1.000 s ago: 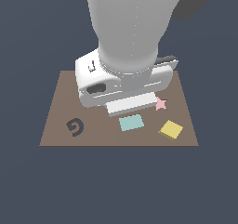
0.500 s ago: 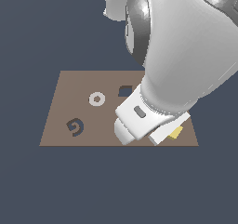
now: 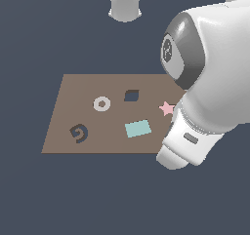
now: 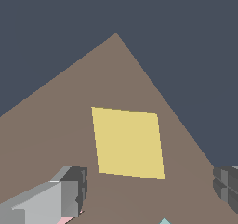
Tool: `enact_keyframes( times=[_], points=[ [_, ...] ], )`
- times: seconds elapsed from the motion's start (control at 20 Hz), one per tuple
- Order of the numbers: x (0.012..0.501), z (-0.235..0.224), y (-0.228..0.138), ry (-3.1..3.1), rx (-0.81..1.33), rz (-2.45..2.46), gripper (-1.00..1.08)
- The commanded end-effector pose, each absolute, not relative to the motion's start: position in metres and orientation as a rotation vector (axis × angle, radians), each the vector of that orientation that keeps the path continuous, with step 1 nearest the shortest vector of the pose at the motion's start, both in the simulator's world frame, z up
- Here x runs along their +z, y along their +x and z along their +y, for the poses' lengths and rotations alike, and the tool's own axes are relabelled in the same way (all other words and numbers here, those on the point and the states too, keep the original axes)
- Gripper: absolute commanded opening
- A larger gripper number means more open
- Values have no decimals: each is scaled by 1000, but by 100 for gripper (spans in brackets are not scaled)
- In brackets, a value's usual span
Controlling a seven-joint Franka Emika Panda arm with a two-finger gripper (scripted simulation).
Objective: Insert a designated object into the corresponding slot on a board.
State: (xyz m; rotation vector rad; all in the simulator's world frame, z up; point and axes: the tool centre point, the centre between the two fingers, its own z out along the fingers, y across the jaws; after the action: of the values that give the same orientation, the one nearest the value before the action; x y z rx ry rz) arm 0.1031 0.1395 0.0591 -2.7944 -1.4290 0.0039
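Closest to the wrist camera, two grey fingers (image 4: 69, 190) frame the lower edge of the shot, one at the lower left, the other poking in at the far right, spread wide with nothing between them: released, empty, poised. The gripper (image 4: 148, 190) hangs over the small flat yellow square block (image 4: 128, 142), which lies flat in the middle of that frame on the large thin brown board (image 3: 73, 92), close to one of the board's corners. My read: the fingers are parted like that so they can drop either side of the block and pinch its edges, so this looks like the approach to the pick, with no contact visible yet.

In the exterior view the big white arm (image 3: 210, 97) fills the right side and hides the block entirely, so that corner of the board is out of sight there. Just clear of the arm sits the pink star (image 3: 167, 108), and left of it, lower centre, the light teal rectangle (image 3: 137, 128).

Now the openings. The small dark navy squarish slot (image 3: 131, 96), just above centre, shows nothing inside: it waits for the block, well apart from it by my judgement. The white ring (image 3: 101, 104) lies left of the slot, and the dark spiral cutout (image 3: 78, 133) at the lower left also looks unfilled.
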Motion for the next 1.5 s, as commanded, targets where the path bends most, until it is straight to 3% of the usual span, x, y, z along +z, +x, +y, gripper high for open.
enact_keyframes(
  times=[0.0,0.95,1.0,1.45],
  points=[
    [55,149,104,-2758,2,-1501,100],
    [30,162,103,-2710,0,-1589,100],
    [30,162,103,-2710,0,-1589,-100],
    [30,162,103,-2710,0,-1589,-100]
  ],
)
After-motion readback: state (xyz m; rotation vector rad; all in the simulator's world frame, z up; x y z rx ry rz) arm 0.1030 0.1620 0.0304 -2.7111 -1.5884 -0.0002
